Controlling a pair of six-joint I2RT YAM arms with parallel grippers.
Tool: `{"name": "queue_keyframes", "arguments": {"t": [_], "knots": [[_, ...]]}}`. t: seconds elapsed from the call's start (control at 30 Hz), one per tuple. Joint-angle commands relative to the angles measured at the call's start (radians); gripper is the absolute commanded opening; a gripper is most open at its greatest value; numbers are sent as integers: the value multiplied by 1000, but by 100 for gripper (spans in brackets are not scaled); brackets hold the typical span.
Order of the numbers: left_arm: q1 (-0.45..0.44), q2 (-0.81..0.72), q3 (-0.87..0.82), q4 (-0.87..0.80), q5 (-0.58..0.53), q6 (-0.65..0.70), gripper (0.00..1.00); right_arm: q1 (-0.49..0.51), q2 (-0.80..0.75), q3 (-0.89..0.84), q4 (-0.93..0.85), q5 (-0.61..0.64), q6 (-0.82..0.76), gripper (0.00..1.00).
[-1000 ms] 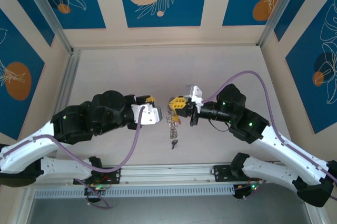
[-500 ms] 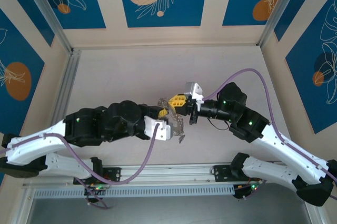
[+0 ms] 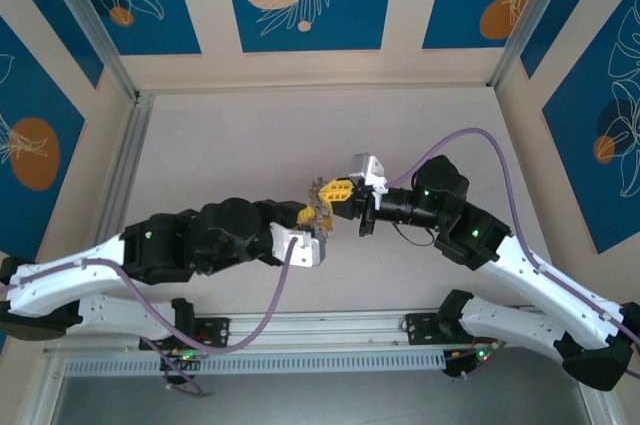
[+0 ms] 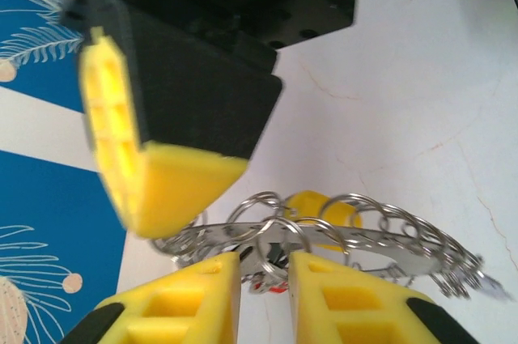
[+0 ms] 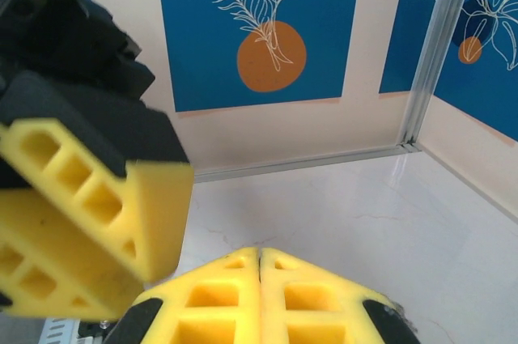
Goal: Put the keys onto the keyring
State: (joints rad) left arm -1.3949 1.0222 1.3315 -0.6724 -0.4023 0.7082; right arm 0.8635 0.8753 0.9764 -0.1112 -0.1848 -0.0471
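Keyring [image 4: 340, 239], held aloft by right claw [image 3: 333, 192] clamped tight; left claw [image 4: 265, 275] narrowly parted around a rim loop.

Seen from above, two black-and-white arms reach inward from the near edge, and their yellow-fingered grippers meet nose to nose over the middle of the table. The left gripper [image 3: 314, 215] points right and slightly away, its fingers [image 4: 194, 299] parted by a narrow gap. The right gripper [image 3: 336, 194] points left, level with the table, its two yellow fingers [image 5: 218, 303] pressed fully together.
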Motion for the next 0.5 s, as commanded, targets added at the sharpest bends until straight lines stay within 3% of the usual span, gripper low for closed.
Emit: {"name": "queue_keyframes", "arguments": {"t": [0.0,0.47], "knots": [[8,-34,-29,36,-22,-29,25,-1,-10,53,75,-26,20,0],[15,-33,-60,118,-56,66,26,0,-1,61,82,-27,46,0]]}}
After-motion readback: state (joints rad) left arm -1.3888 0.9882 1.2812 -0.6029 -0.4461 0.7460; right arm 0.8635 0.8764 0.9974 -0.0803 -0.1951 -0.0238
